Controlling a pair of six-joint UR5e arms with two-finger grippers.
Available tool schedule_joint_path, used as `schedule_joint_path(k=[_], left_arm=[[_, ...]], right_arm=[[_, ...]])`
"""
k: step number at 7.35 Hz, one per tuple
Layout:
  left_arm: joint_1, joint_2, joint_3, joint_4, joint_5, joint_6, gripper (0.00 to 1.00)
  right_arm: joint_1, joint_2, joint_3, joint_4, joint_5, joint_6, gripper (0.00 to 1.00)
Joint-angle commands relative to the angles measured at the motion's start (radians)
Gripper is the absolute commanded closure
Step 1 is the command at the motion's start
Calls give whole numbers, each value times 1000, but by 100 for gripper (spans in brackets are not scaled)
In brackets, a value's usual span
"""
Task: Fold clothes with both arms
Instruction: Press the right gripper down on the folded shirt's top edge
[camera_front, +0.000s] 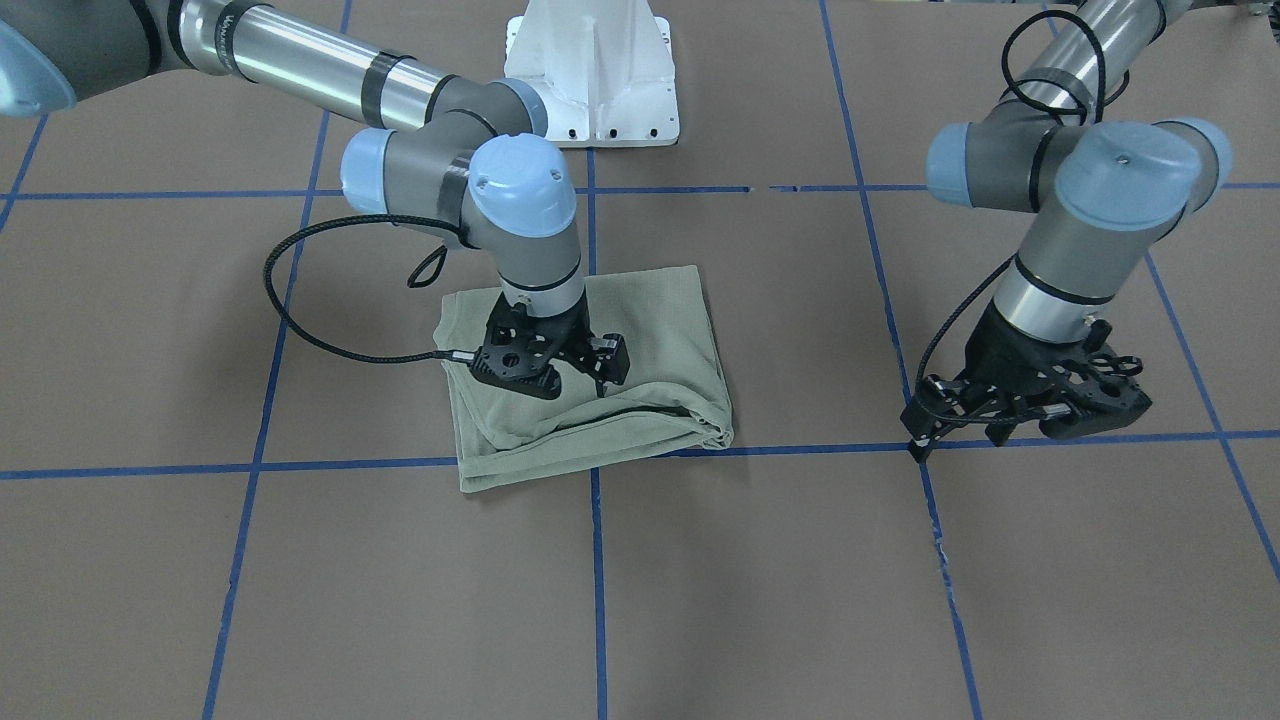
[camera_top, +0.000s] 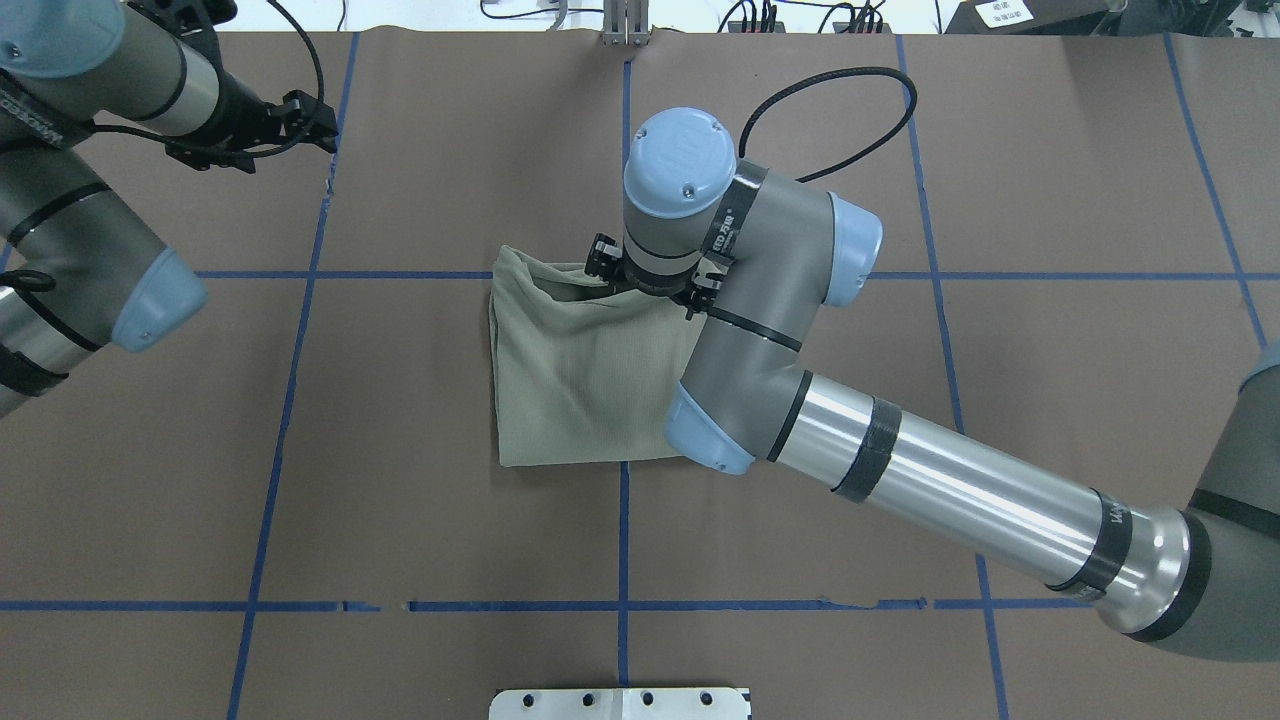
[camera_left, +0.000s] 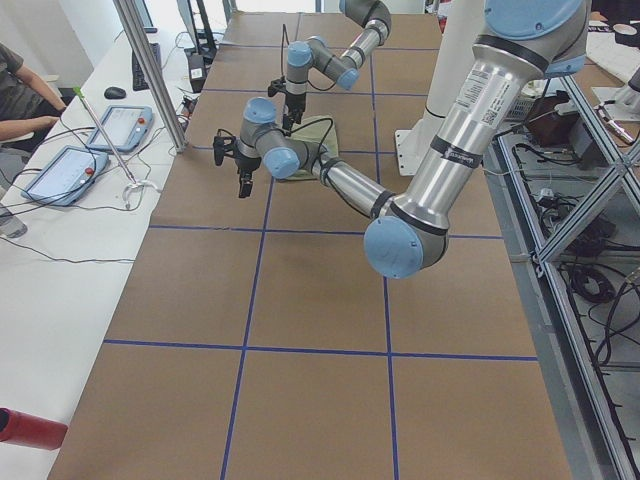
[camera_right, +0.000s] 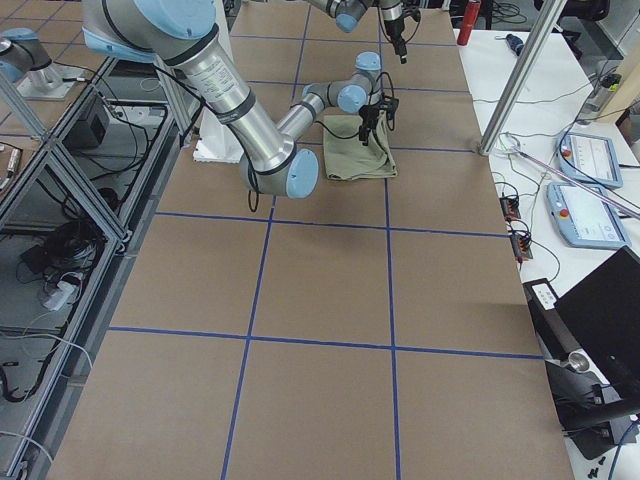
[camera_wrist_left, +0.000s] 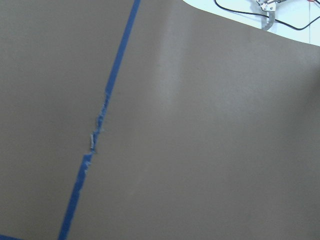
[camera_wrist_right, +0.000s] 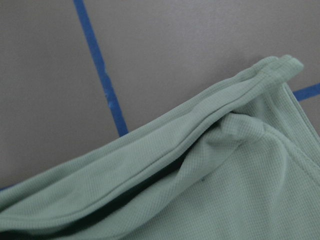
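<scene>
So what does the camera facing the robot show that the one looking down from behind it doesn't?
Only the facing view: the right gripper over the shirt, and the shirt's bunched, layered edge. Only the behind view: cables past the table's far edge; there the right arm mostly hides that gripper. Both: the folded green shirt, blue tape lines, and the left gripper off to one side.

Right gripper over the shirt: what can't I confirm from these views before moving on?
- right gripper: how far its tips are above the shirt. Overhead its own wrist covers it, its wrist view shows no fingers, and front-facing its tips blur into dark clutter.
- shirt's side toward the robot's right: overhead, hidden under the right arm.
- left gripper: can be confirmed open; its wrist view shows only table.
</scene>
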Motion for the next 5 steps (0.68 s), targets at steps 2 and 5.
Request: schedule_joint_path(k=[2, 5], left_arm=[[-48, 27, -1, 0, -24, 56, 0], [-77, 30, -1, 4, -30, 60, 0]], right_arm=[[-22, 43, -64, -29, -3, -321, 0], [-12, 110, -298, 167, -5, -323, 0]])
